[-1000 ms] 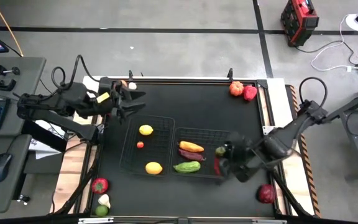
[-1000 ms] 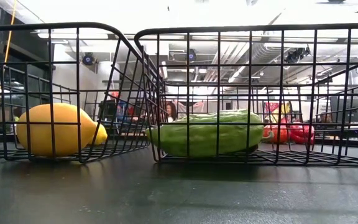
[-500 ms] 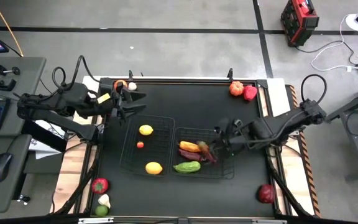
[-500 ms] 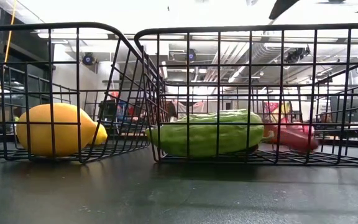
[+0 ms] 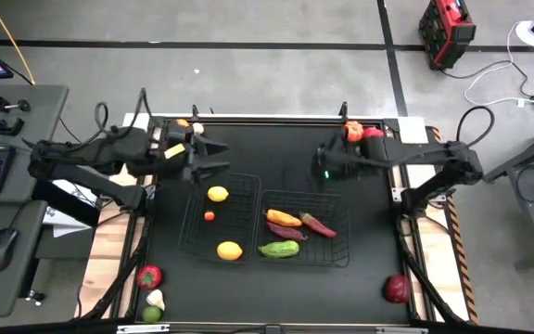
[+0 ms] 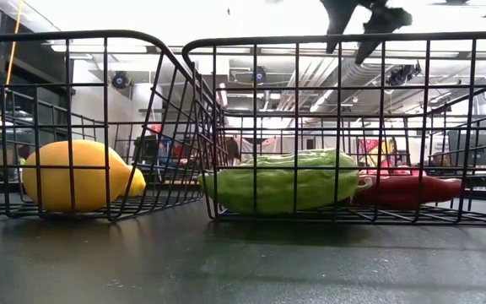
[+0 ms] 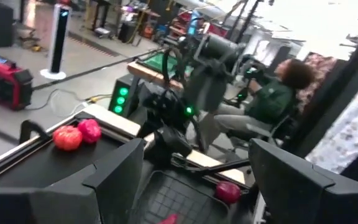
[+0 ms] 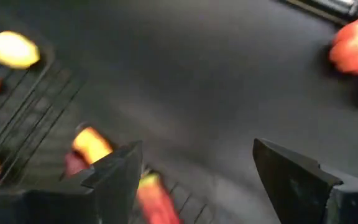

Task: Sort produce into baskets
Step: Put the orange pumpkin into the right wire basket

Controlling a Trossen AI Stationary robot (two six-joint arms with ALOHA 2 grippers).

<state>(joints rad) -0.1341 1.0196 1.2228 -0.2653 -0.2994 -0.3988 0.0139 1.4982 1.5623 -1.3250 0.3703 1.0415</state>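
presently: right pincer [image 5: 321, 173] released, empty, above bench [image 5: 276, 148]; left pincer [image 5: 213, 158] likewise spread. next item, probably tomato [image 5: 351, 132]: soft, slick, bruisable; grip across middle.

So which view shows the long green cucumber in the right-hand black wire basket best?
The low view: the green cucumber fills mid-frame, seen side-on through the wire basket, lying flat beside a dark red pepper. The high view shows it small from above. The right wrist view is too blurred to tell; the left wrist view misses it.

Left gripper [image 5: 213, 156] jaws apart, held mid-air; right gripper [image 5: 321, 165] jaws apart, empty.
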